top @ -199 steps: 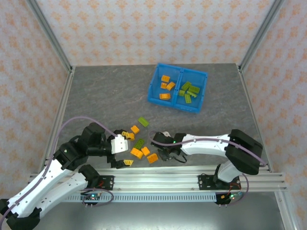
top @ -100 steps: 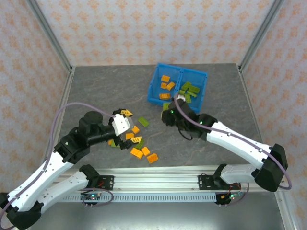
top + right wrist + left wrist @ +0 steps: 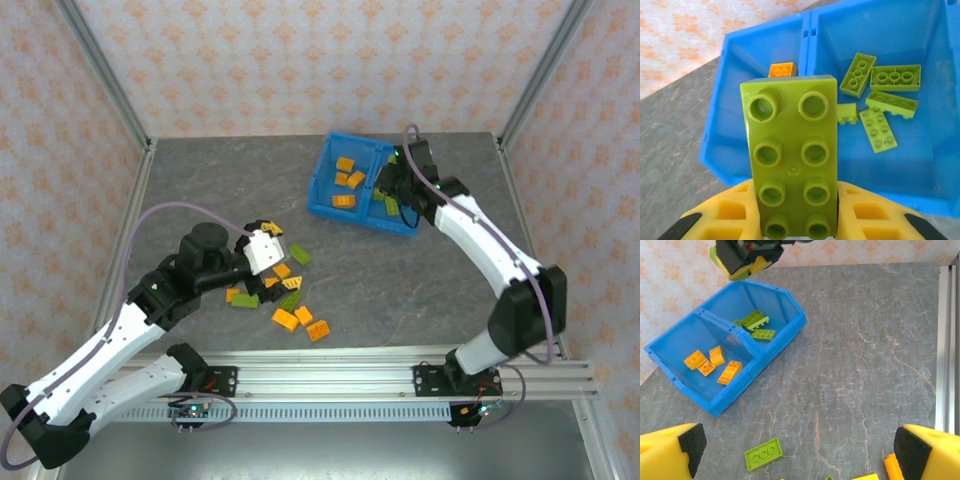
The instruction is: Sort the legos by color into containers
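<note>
Right wrist view, and we see the right gripper (image 3: 795,215) clamped on a green lego (image 3: 790,150) over the green side of the bin (image 3: 725,140), while our left gripper (image 3: 802,452) hangs wide open above loose legos (image 3: 290,300).

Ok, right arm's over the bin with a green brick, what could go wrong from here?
1. The right pincer holds the green brick seemingly close to the divider; released here, it might fall among the orange bricks rather than the green ones.
2. The open left pincer hovers over the loose pile, where orange and green lie crowded; closing there could catch two colours or scatter them.
</note>
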You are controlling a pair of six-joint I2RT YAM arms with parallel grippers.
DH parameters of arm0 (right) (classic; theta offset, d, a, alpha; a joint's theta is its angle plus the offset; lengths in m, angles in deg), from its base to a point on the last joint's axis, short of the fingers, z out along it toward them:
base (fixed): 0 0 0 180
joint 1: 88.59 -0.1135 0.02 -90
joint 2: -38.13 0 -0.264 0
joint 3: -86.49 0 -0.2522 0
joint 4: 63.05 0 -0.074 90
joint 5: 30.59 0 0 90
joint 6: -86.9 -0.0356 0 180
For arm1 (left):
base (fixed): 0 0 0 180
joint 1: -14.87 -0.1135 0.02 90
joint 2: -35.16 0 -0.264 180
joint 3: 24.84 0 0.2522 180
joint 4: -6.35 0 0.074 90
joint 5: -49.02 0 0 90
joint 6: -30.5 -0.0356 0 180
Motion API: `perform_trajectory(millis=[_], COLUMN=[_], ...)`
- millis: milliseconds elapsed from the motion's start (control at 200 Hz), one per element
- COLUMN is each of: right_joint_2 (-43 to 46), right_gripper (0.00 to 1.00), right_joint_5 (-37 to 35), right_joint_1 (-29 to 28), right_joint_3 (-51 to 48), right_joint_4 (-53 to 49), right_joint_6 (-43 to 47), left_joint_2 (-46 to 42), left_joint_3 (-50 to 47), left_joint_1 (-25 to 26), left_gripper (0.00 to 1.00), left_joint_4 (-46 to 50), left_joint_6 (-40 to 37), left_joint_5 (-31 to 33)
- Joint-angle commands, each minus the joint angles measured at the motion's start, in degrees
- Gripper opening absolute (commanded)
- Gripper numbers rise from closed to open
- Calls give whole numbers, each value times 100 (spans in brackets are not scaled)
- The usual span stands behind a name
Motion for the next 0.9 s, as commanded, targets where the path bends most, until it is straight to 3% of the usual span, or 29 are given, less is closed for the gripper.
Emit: perform_trajectory(millis=[0, 295, 475, 556, 736, 896], right_joint_2=[-812, -3042, -3481, -3287, -2277, -625], right_gripper=[27, 28, 42, 48, 50, 51], right_joint_5=[-76, -262, -315, -363, -371, -223], right_joint_1=[381, 785, 785, 777, 713, 251], right_joint_3=[744, 2952, 3620, 3589, 2867, 1078], right_joint_4=[-356, -1246, -1745, -1772, -1503, -844], right_joint_6=[-8, -13, -30, -8, 84, 132], left_joint_2=[-210, -299, -207, -102, 99, 184], left_joint_3=[-69, -230, -246, -221, -74, -4], left_joint_1=[-6, 3, 3, 3, 3, 5], left_gripper=[100, 100, 100, 100, 100, 100], left_joint_4=[-57, 112, 122, 210, 378, 219], left_joint_6=[-86, -390, -381, -397, -284, 321], left_joint_5=[114, -95, -21, 15, 110, 466])
